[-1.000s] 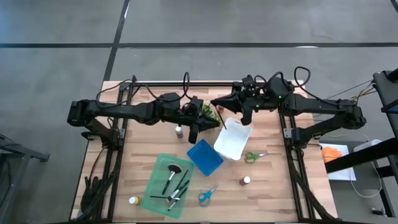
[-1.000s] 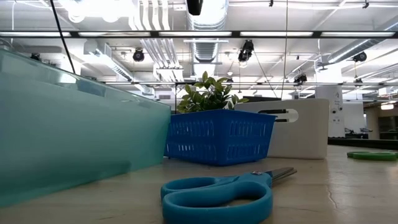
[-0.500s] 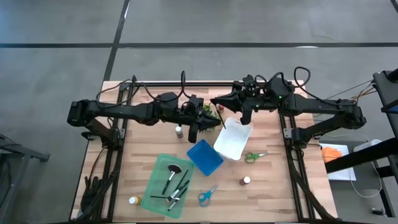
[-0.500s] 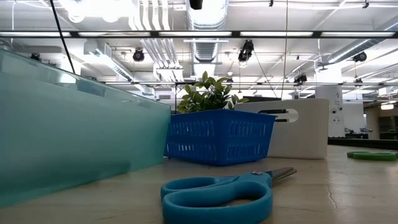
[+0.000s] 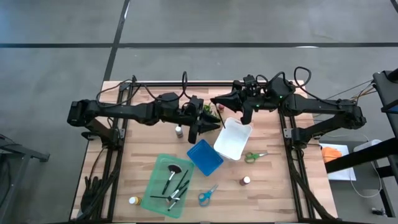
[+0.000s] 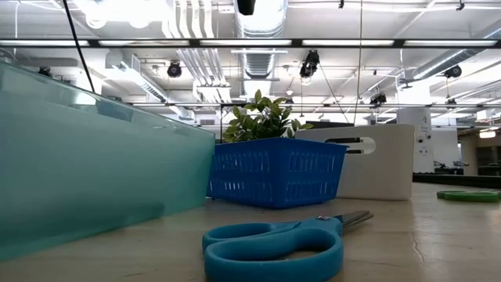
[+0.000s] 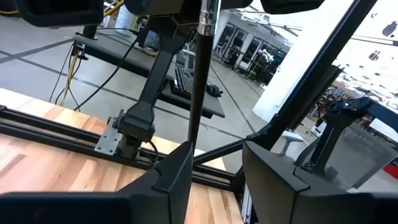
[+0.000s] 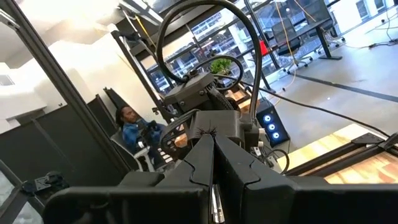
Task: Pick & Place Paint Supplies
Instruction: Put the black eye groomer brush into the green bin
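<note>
Your left claw (image 5: pixel 200 132) stands parted just short of a thin brush (image 7: pixel 198 81) at frame centre, while your right claw (image 5: pixel 214 102) stays clenched on its tip.

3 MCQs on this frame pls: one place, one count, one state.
1. Where are the blue scissors?
A. in the white bin
B. on the table by the green tray
C. in the blue basket
2. How many scissors are on the table?
A. one
B. two
C. four
3. What is the right pincer doing?
A. wide open
B. shut on a brush
C. shut on nothing

1 B: they lie on bare wood beside the tray.
2 B: the blue pair plus the green scissors.
3 B: its fingers meet on the brush.
</note>
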Available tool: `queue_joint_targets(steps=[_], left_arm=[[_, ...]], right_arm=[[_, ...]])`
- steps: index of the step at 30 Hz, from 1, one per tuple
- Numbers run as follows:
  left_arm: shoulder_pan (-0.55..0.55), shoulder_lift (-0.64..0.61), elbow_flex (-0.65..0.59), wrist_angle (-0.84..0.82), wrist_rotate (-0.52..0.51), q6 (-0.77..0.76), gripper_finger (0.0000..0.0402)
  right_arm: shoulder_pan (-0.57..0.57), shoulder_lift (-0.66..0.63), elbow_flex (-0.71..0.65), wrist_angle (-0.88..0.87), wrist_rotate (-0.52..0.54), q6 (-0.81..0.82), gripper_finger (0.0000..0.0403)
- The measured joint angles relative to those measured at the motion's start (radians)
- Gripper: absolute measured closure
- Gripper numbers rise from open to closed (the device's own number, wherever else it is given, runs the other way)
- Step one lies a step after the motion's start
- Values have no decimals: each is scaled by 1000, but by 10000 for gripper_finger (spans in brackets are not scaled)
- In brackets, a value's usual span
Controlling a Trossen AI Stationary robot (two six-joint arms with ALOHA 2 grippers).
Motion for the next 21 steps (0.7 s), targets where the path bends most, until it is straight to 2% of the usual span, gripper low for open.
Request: queue_joint_targets(steps=[16,18,21], left_arm=[[16,0,2,44,-14,-6,254],[16,0,2,41,-20,-27,272],[16,0,2,10,-32,-35,327]], right_arm=[[4,40,-2,35,-3,0,396],[3,42,-1,44,-4,0,396],[2,43,-1,45,-4,0,396]])
